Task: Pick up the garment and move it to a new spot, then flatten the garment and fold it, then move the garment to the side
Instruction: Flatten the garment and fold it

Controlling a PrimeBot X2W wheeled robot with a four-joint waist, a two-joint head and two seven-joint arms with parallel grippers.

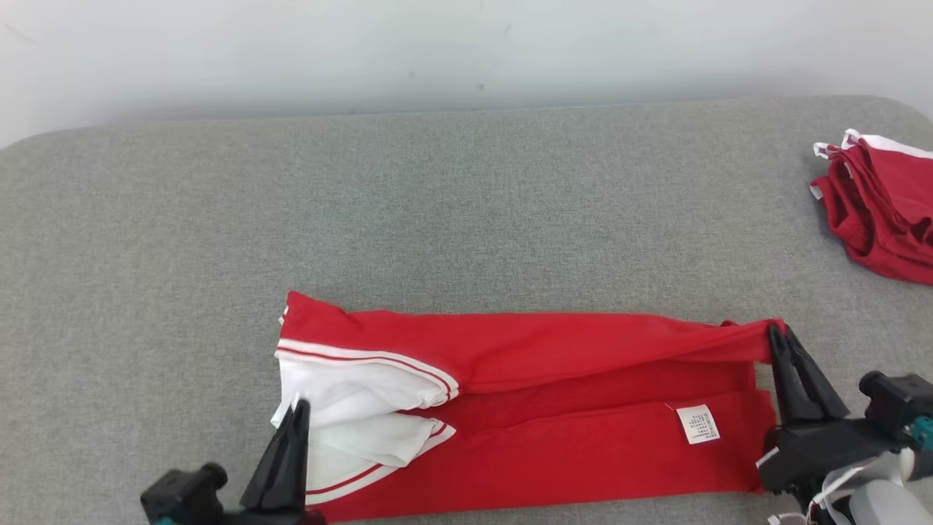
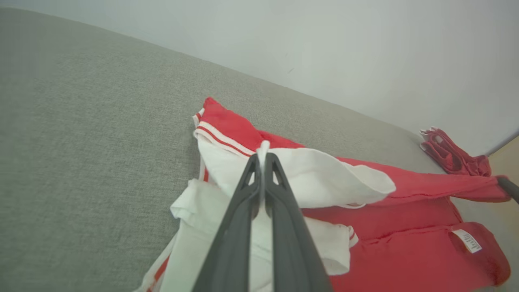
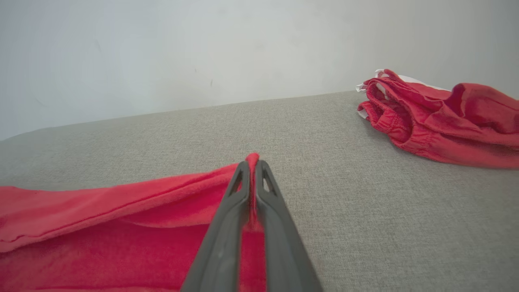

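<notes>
The left claw pinches the white end of the red garment on the gray table. The right claw pinches its red end. Both hold tight

Grey woven table top, padded look, far corners rounded. Butts straight against a plain pale wall. Few small dark specks on the wall, otherwise uniform off-white. Soft shadow band along the wall-table seam. Lighting even and diffuse, slightly cool tint. Beige strip past the table's end in left wrist view: floor or another surface, can't tell which.
</notes>
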